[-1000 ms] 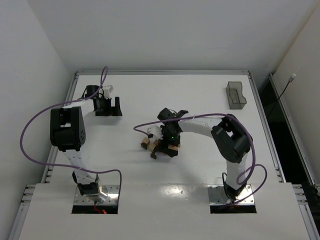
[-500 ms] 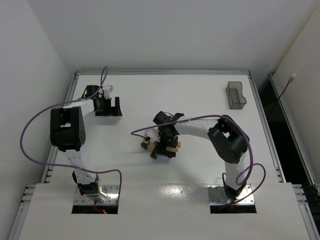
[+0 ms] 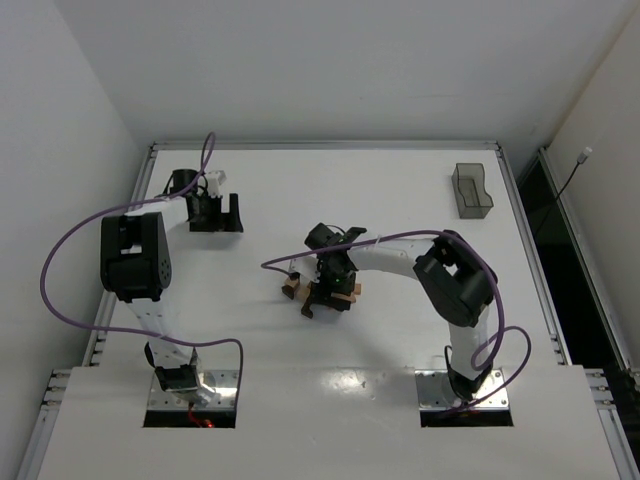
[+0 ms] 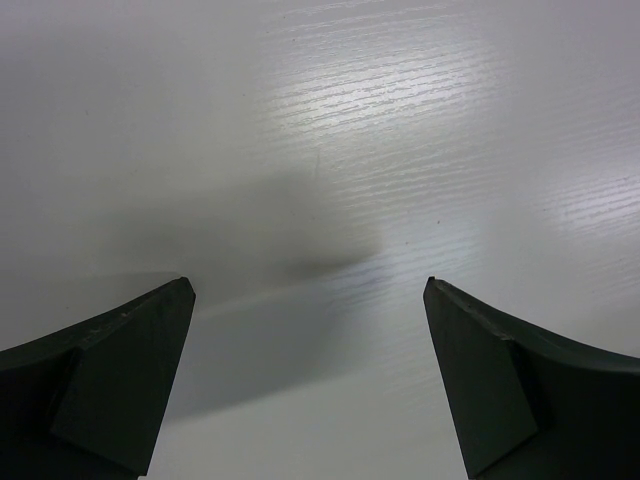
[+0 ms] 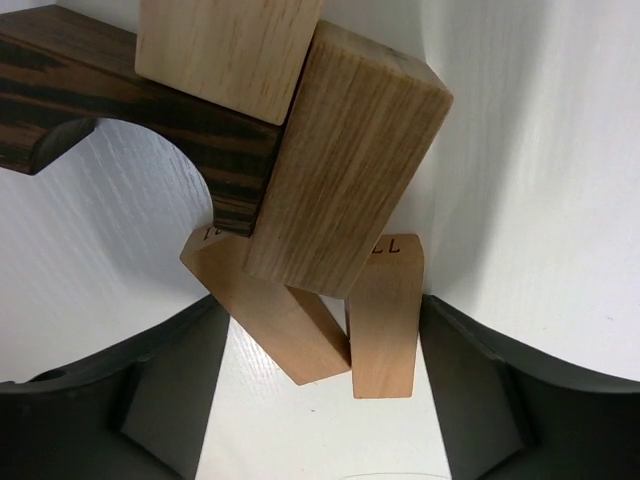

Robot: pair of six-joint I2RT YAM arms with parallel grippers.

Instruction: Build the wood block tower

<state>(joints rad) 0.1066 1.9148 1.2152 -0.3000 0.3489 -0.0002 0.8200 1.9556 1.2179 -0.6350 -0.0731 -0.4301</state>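
Landmark: dark arch [image 5: 150, 110], the brown curved piece in the heap of wood blocks [image 3: 293, 288].
Heap: no upright tower yet. Tall tan cuboid [image 5: 345, 170] leaning against the arch's end. Another tan block [image 5: 225, 45] lying across the arch. Slanted tan piece [image 5: 285, 325] and straighter tan piece [image 5: 385, 320] side by side just below the arch.
Right gripper [image 5: 322, 305]: directly over the arch's end, fingers spread to either side of the 2 pieces below it and close against both. Cannot tell whether pressing or only flanking.
Left gripper [image 4: 310, 290]: well away from the arch, fingers apart over the table [image 4: 400, 120], holding nothing.
Step in hand, as a judgement: closing on the 2 lower tan pieces together, to grip them or square them up side by side.
Doing it well: take both pieces between the fingers at once. Square the fingers to their flat faces before closing. Close slowly and lift straight up from the arch, not sideways.
Hazard: leaning cuboid likely to topple if nudged, dragging the arch and the block on it along.
Handling: smooth light wood, prone to twisting in an off-centre pinch, so grip at mid-length.
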